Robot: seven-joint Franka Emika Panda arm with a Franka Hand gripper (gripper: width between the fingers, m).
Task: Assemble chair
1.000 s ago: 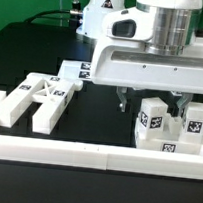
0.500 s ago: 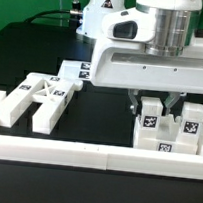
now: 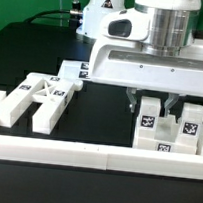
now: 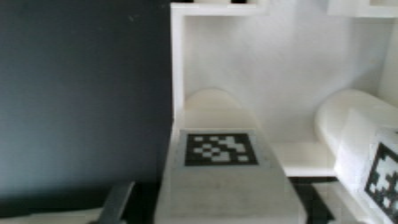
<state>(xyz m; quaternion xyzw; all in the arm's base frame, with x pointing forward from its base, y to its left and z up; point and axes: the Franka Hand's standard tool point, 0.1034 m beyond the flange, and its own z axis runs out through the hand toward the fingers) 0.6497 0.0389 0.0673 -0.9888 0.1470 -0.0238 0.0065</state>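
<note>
At the exterior view's right stands a group of white chair pieces: a low block (image 3: 169, 144) with a tag on its front, and two upright tagged pieces on it. My gripper (image 3: 151, 102) is shut on the left upright piece (image 3: 147, 118), a dark finger against each side. The second upright piece (image 3: 193, 120) stands free beside it. In the wrist view the held piece (image 4: 222, 150) fills the gap between the fingers (image 4: 121, 200), its tag facing the camera, with a white slab (image 4: 267, 50) beyond it. More chair pieces (image 3: 35, 95) lie loose at the exterior view's left.
A long white border rail (image 3: 84, 154) runs along the front of the black table. The marker board (image 3: 76, 70) lies flat at the back, behind the loose pieces. The arm's white body (image 3: 144, 58) hangs over the right-hand group.
The jaws stood wide around the left upright piece a second ago and have closed on it. The arm has barely shifted and the loose pieces have not moved.
</note>
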